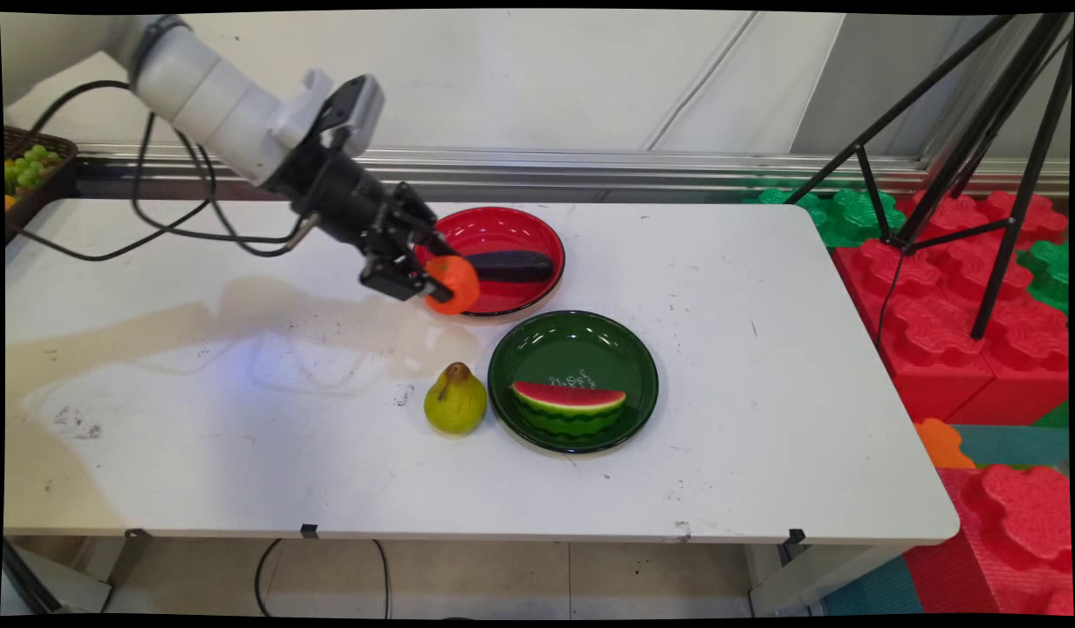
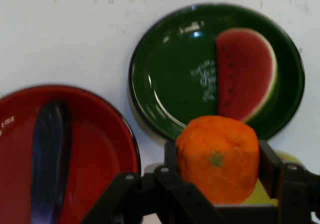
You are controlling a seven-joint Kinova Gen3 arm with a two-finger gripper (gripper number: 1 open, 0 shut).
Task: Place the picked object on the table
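The orange [image 2: 218,159] sat pinched between the two black fingers [image 2: 269,168] of the gripper [image 1: 433,281], one pressed against each of its sides, its small green stem mark facing the hand camera. In the main view the orange [image 1: 453,284] was held above the bench [image 1: 764,366], over the near left rim of the red plate [image 1: 503,234]. On that red plate lay a dark purple eggplant [image 1: 513,265], stretched lengthwise across the dish; in the hand view it showed as a long dark shape [image 2: 50,154] on the red plate [image 2: 100,149].

Just nearer the camera than the red plate stood a green plate [image 1: 546,349], the two rims close together but apart. A watermelon slice [image 1: 569,407] rested on the near part of the green plate, red flesh up and striped rind toward the front edge of the bench. In the hand view the same slice [image 2: 245,74] lay on the right half of the green plate [image 2: 165,79].

A yellow-green pear [image 1: 455,400] stood upright on the bench just to the left of the green plate, stalk up. A sliver of yellow-green showed behind the orange in the hand view.

At the far left edge of the bench a dark wicker basket [image 1: 53,166] held green grapes [image 1: 27,166]. Black cables [image 1: 154,218] hung from the white arm [image 1: 215,96] over the bench.
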